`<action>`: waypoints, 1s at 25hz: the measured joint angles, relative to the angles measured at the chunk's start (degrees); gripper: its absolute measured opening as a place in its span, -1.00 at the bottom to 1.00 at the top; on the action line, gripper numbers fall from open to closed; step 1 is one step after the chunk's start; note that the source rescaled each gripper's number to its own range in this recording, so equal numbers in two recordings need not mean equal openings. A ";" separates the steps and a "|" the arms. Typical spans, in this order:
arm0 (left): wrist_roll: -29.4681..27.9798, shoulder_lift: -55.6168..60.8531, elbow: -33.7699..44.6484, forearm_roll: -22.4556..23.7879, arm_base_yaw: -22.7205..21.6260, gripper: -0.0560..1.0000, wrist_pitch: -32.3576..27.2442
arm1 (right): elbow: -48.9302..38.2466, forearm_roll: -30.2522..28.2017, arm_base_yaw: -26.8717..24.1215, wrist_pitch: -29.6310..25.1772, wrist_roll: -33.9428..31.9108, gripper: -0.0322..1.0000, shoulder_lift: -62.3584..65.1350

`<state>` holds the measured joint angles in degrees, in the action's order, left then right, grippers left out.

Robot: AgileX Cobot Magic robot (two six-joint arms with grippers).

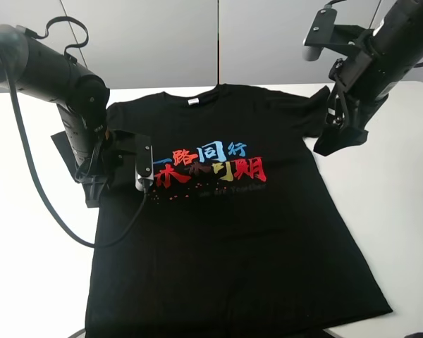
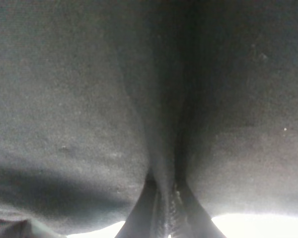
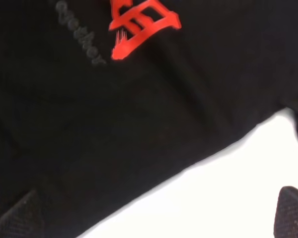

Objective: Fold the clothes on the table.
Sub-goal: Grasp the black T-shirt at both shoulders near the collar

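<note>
Black shirt [image 1: 225, 232] flat on bench [image 1: 402, 232]; left claw [image 2: 165, 218] pinching cloth, right claw [image 3: 154, 218] open, should grab sleeve [image 1: 314, 114] edge cleanly.

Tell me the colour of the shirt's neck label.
White neck label, clearest in exterior high view.

Your T-shirt [image 1: 225, 239] lies flat on the table [image 1: 398, 211], collar [image 1: 192, 97] rearward, left gripper [image 1: 96, 189] at its left sleeve [image 1: 65, 146], right gripper [image 1: 336, 137] over the right.
</note>
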<state>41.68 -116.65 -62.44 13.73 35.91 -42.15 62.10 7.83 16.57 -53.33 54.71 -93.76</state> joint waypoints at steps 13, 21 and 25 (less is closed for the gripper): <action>-0.57 0.00 0.00 0.12 0.00 -0.89 -0.21 | 14.55 -2.67 3.77 1.00 2.60 1.00 -20.18; -0.57 0.00 0.00 0.22 0.00 -0.89 -0.03 | 15.34 -2.76 0.67 0.45 7.70 1.00 -24.63; -0.57 0.00 0.00 0.22 0.00 -0.89 -0.03 | 15.34 -1.65 -1.64 0.42 11.34 1.00 -24.75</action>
<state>41.12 -116.65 -62.44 13.95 35.91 -42.19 77.44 6.17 14.93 -52.92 66.05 -118.51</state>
